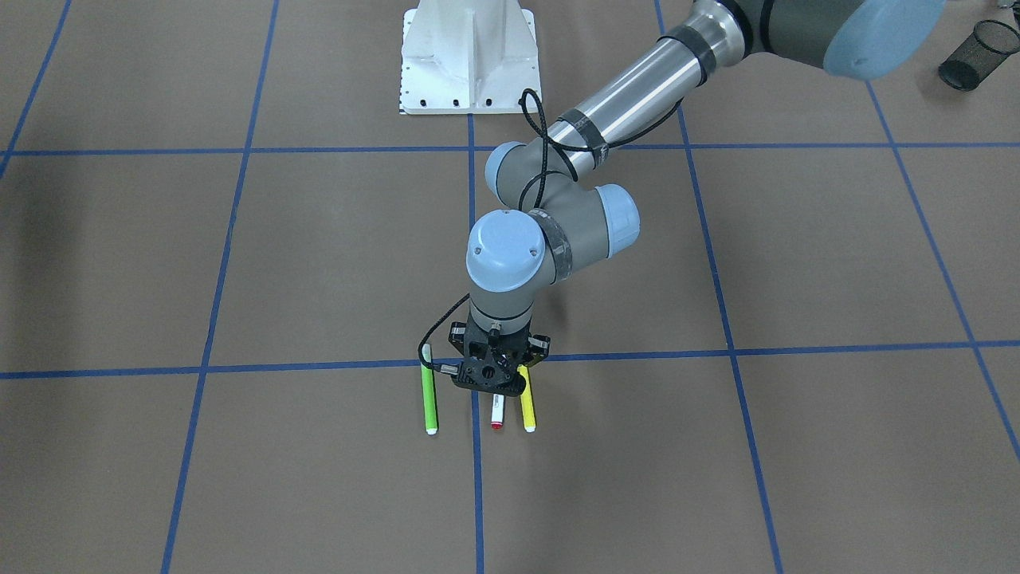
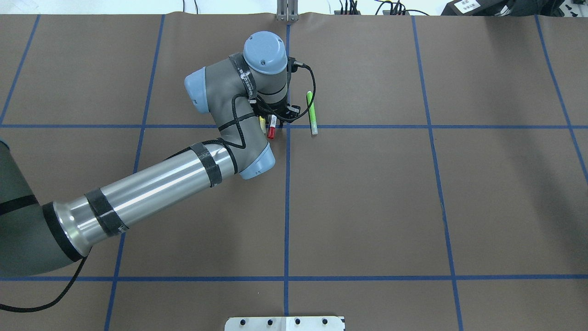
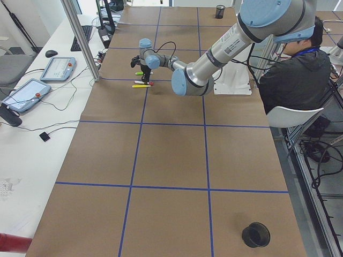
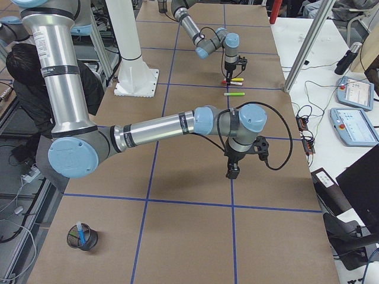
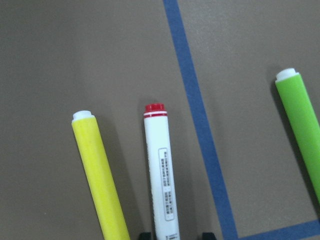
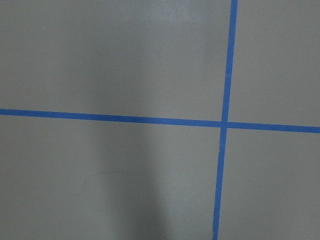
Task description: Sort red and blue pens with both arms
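Observation:
The red pen, a white printed barrel with a red end, lies on the brown table between two other markers. It also shows under the left arm as the red pen and as the red pen. My left gripper hangs right over it, partly open, one fingertip on each side of the barrel. The same left gripper points straight down. The blue pen stands in a black mesh cup. My right gripper hovers over bare table; I cannot tell whether it is open or shut.
A yellow marker and a green marker lie parallel on either side of the red pen. A second mesh cup sits at the table's end on my left. The white pedestal and a seated person are behind.

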Controlling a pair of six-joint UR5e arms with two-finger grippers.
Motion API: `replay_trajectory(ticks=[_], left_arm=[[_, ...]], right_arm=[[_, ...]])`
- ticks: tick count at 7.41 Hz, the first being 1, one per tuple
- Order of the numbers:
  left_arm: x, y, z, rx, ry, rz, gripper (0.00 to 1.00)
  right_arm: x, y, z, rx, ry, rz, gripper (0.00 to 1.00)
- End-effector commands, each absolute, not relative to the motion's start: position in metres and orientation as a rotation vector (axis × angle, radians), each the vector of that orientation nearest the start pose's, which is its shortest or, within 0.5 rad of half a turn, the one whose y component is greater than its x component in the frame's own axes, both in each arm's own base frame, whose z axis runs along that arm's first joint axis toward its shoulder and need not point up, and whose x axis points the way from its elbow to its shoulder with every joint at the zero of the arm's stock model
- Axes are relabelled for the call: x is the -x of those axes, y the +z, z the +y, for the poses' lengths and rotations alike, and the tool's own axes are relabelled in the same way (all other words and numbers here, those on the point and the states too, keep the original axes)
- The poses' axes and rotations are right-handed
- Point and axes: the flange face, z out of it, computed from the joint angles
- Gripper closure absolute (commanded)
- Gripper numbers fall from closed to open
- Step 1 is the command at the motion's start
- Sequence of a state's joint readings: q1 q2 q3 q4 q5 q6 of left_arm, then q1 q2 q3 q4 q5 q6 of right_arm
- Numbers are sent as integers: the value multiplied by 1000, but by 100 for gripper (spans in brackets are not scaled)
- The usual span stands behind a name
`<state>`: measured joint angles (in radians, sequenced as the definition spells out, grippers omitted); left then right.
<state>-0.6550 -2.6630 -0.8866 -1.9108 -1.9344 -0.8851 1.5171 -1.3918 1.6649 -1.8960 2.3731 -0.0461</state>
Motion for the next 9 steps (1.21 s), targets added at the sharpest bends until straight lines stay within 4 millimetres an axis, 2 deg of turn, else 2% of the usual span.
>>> replay_trajectory(ticks=[1, 2, 4, 5, 6, 7, 8, 9], left_arm=[[-634, 205, -610, -186, 164, 792, 56], [-634, 207, -610, -184, 164, 790, 57], [-634, 207, -610, -184, 164, 790, 72], [-634, 207, -610, -183, 164, 792, 81], [-634, 207, -610, -183, 164, 792, 100], [-631, 199, -610, -188, 164, 803, 100], [-614, 178, -615, -203, 160, 838, 100], [-601, 168, -614, -136, 166, 864, 100]], right_arm=[[-32, 550, -551, 54, -73, -802, 0], [-32, 549, -552, 52, -73, -802, 0], [-32, 549, -552, 52, -73, -804, 0], [-32, 550, -551, 54, -73, -804, 0], [-32, 550, -551, 54, -73, -804, 0], [-32, 549, -552, 52, -73, -804, 0], [-32, 550, -551, 54, -73, -804, 0], [-32, 550, -551, 54, -73, -804, 0]])
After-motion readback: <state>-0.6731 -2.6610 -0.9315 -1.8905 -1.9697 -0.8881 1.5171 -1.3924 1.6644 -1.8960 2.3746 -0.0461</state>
